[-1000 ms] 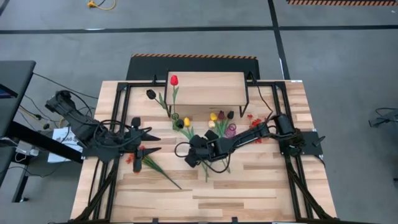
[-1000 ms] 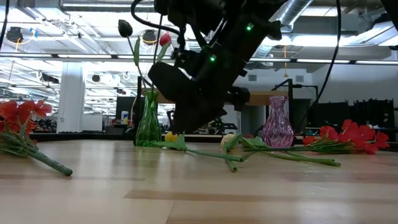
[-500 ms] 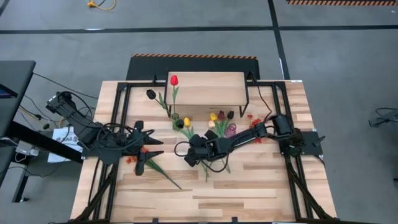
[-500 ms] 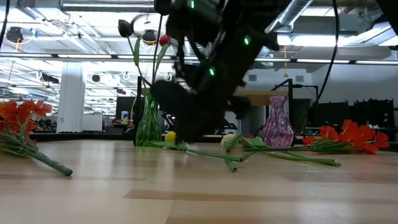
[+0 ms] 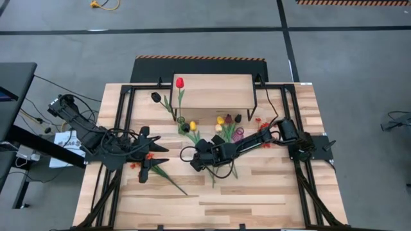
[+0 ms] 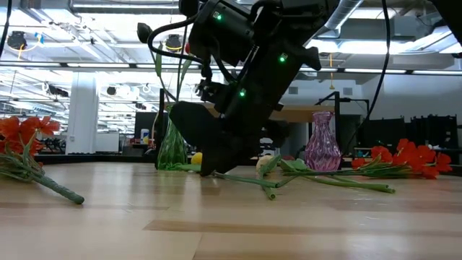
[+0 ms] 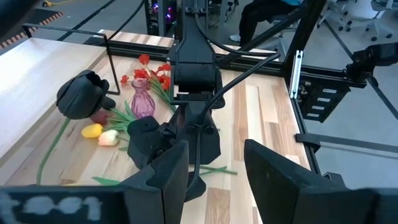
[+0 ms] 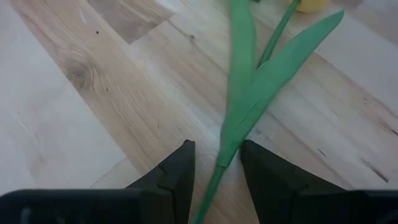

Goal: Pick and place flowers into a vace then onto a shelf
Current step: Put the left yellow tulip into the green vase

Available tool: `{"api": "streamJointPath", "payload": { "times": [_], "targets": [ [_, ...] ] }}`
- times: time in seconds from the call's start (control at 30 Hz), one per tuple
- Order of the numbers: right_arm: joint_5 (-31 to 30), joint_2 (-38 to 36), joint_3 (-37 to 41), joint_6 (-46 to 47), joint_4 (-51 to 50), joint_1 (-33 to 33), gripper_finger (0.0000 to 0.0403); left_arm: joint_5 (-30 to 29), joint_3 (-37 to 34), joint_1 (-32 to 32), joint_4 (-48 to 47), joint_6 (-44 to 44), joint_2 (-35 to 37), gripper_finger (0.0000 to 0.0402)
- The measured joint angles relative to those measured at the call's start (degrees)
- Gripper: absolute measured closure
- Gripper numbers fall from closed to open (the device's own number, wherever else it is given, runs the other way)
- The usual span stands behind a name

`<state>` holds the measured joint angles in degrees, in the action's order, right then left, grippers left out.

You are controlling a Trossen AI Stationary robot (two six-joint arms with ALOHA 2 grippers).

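My right gripper (image 8: 217, 147) is open and low over the table (image 5: 257, 192), fingers pointing down on either side of a yellow tulip's green stem (image 8: 213, 179) that lies flat on the wood. The tulip's yellow head (image 5: 192, 126) lies toward the shelf (image 5: 218, 90). My left gripper (image 5: 158, 153) hangs open and empty above a red-orange spray (image 5: 146, 157). A green vase (image 6: 172, 142) holds a red tulip (image 5: 180, 82) and a black tulip (image 5: 155, 97). A purple vase (image 6: 321, 141) stands empty. Other tulips (image 5: 225, 120) lie before the shelf.
A loose spray of red blossoms (image 6: 408, 155) lies at the table's right, beside the purple vase. More green stems (image 6: 325, 180) cross the wood between the vases. The near half of the table is bare wood. Black frame rails (image 5: 122, 109) run along both sides.
My right gripper has sunk toward the table, over the yellow tulip's stem, and now reaches almost to the wood. Its fingers keep the same gap. The flowers and vases lie as before.
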<state>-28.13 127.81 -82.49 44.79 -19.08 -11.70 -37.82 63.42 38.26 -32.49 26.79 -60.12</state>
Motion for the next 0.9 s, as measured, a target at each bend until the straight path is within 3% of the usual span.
{"api": "streamJointPath", "payload": {
  "times": [0.9],
  "targets": [
    [-0.3,0.1,0.1,1.7,2.2,-0.4,0.0276,2.9,0.0,0.0,0.0,1.5,0.0,0.0257]
  ]
}}
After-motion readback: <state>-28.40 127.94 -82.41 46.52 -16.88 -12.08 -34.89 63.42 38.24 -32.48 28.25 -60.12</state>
